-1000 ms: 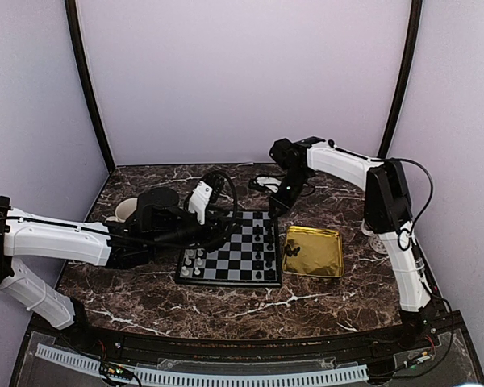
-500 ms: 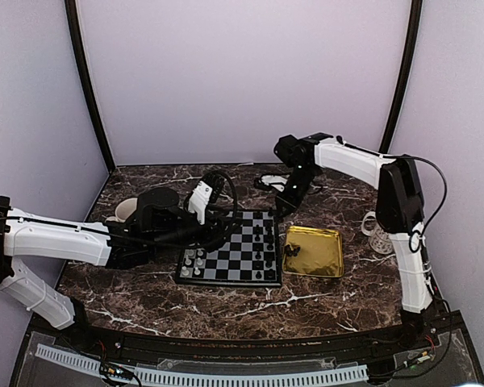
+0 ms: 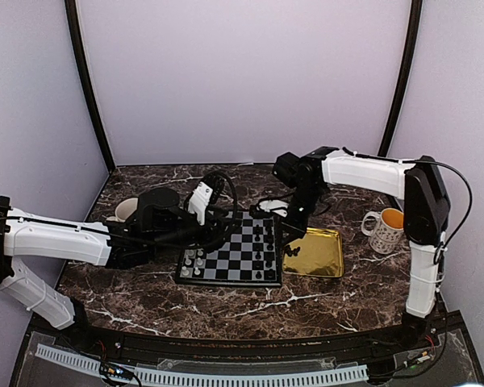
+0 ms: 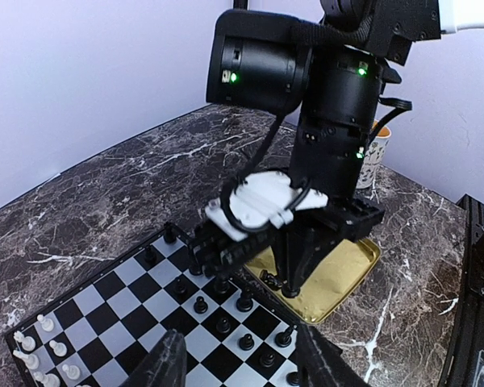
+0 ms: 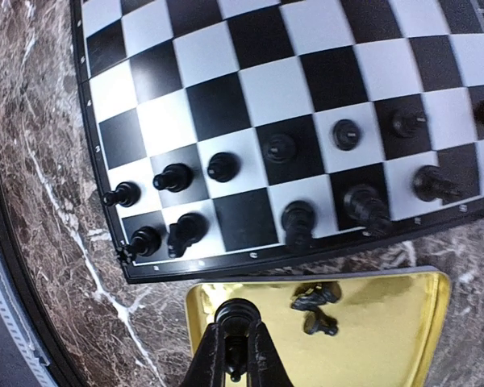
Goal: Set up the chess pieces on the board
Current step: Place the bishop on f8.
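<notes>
The board [image 3: 226, 258] lies at mid-table, with pale pieces [image 3: 192, 263] on its left rows and black pieces [image 3: 267, 242] on its right rows. My right gripper [image 5: 239, 343] is shut on a black chess piece [image 5: 237, 316] and holds it over the near-left corner of the gold tray [image 5: 387, 347]. It also shows in the top view [image 3: 285, 235] and in the left wrist view [image 4: 290, 284]. Two loose black pieces [image 5: 316, 310] lie in the tray. My left gripper [image 4: 242, 367] is open and empty, above the board's left half [image 3: 218, 232].
A white mug [image 3: 385, 230] with an orange inside stands right of the tray [image 3: 323, 258]. A pale cup [image 3: 124, 210] sits behind my left arm. A dark marble table [image 3: 226, 302] with purple walls all round.
My right arm has swung from the back of the table forward to the tray's left edge, uncovering the mug. The left arm has not moved.
</notes>
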Robot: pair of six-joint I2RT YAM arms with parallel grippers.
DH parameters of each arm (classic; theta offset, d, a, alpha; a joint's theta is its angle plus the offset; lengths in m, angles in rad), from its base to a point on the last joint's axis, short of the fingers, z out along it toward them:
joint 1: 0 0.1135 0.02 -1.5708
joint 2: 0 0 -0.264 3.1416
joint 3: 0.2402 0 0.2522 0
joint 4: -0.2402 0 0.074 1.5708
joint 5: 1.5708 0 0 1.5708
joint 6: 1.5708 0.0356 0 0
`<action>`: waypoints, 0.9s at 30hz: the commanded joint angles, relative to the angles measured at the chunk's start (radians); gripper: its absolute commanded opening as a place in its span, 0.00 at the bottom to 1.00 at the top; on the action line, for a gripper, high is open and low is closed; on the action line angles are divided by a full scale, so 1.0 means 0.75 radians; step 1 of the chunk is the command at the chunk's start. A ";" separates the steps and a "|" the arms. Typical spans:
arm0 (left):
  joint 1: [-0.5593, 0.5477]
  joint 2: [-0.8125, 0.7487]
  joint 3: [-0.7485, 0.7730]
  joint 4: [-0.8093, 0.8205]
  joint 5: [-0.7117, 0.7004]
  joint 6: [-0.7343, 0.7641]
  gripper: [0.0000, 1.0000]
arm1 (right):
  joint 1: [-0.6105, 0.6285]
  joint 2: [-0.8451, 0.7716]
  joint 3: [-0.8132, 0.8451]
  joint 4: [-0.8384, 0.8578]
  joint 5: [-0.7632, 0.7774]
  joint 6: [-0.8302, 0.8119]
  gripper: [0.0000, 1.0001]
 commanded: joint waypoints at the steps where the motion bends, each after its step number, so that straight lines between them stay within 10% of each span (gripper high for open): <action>1: 0.010 -0.029 0.020 -0.020 -0.001 0.018 0.48 | 0.044 0.036 -0.035 0.050 -0.027 -0.035 0.00; 27: 0.012 -0.006 0.011 -0.016 0.011 0.003 0.48 | 0.076 0.177 0.048 0.131 -0.004 0.015 0.02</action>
